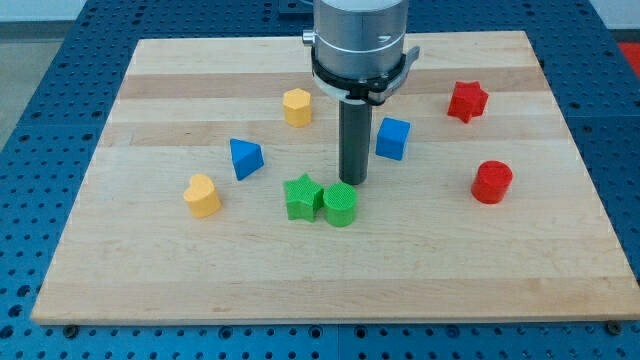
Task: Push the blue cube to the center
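The blue cube point(392, 138) sits on the wooden board point(150, 260), right of the board's middle. My tip point(352, 181) is at the lower end of the dark rod, a little to the left of and below the cube, with a small gap between them. The tip stands just behind the green cylinder point(340, 205).
A green star point(302, 197) touches the green cylinder's left side. A blue triangle block point(245, 158) and a yellow heart point(201, 196) lie to the left. A yellow hexagon point(297, 107) is at upper middle. A red star point(467, 101) and red cylinder point(491, 182) lie right.
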{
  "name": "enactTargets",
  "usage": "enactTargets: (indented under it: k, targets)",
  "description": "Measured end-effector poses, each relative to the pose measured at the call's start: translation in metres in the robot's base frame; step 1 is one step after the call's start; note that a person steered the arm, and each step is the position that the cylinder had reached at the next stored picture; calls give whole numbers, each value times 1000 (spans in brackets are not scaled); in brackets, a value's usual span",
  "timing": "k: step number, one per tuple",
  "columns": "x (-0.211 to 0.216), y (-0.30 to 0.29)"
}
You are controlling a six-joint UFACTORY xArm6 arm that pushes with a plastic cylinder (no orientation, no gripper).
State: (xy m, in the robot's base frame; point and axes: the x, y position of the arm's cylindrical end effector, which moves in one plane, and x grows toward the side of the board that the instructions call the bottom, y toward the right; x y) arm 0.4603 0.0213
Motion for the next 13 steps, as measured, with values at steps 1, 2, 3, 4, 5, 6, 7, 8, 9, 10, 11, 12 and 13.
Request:
enactTargets:
  k: [1, 2, 3, 4, 5, 6, 7, 8, 9, 10, 11, 12, 13]
  targets:
    - [0, 0]
    - [2, 16]
    - [13, 47]
    - [19, 47]
    - [12, 81]
    - [13, 83]
    - [-5, 78]
    - [-31, 65]
    - [-38, 65]
    - [-35, 66]
    - [-36, 101]
    - [-60, 106]
    - [-72, 90]
